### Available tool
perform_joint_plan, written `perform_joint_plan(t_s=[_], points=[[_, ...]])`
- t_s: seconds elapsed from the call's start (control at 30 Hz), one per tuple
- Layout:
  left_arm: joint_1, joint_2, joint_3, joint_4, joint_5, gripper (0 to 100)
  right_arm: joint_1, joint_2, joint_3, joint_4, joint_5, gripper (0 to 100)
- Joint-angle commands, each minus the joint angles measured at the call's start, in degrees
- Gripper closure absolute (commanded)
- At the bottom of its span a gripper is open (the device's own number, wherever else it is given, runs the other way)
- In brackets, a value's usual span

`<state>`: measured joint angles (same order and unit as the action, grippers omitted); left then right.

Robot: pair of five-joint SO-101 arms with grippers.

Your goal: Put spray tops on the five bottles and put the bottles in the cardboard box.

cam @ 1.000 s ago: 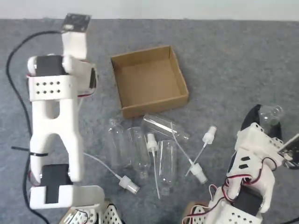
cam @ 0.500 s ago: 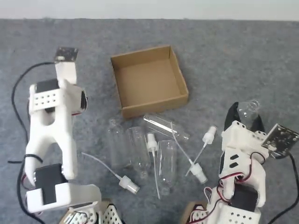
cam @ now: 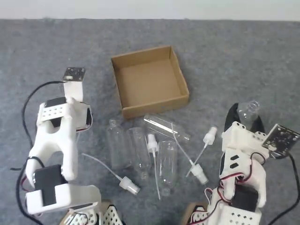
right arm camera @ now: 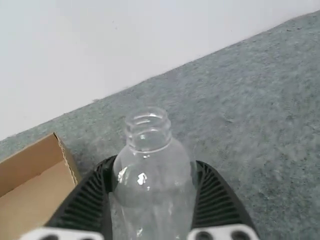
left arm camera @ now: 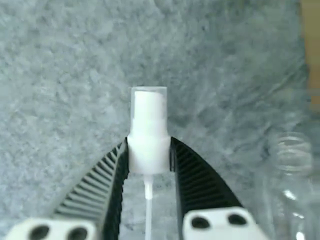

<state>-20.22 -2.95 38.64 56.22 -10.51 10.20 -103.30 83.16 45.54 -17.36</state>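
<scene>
The left hand (left arm camera: 148,146) clamps a white spray top (left arm camera: 148,117), while the right hand (right arm camera: 154,175) grips a clear uncapped bottle (right arm camera: 146,137) above the bench (right arm camera: 260,100).

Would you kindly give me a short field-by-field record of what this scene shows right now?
left gripper: fingers shut on a spray top
right gripper: fingers shut on an uncapped bottle
cardboard box: open, no bottles inside
loose bottles: four lying in front of the box
loose spray tops: four among them
</scene>
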Motion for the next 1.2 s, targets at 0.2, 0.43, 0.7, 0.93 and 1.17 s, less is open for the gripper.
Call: perform_joint_plan(t_s=[0.2, 0.43, 0.7, 0.93, 1.17], points=[[-5.19, -3.16, -0.4, -0.97, -0.79, 84, -0.66, -0.22, -0.88, 0.04, 1.14, 98.9], [-5.01, -3.08, -0.66, 0.97, -5.36, 83, -0.66, -0.22, -0.88, 0.04, 1.14, 98.9], [-4.84, 4.4, -4.44, 1.23, -5.1, 83, -0.75, -0.22, -0.79, 0.04, 3.34, 98.9], [-5.19, 14.33, -14.2, 6.77, -5.01, 84, -0.75, -0.22, -0.79, 0.04, 3.34, 98.9], [-4.66, 16.62, -17.01, 6.86, -5.27, 91, -0.75, -0.22, -0.79, 0.04, 3.34, 98.9]])
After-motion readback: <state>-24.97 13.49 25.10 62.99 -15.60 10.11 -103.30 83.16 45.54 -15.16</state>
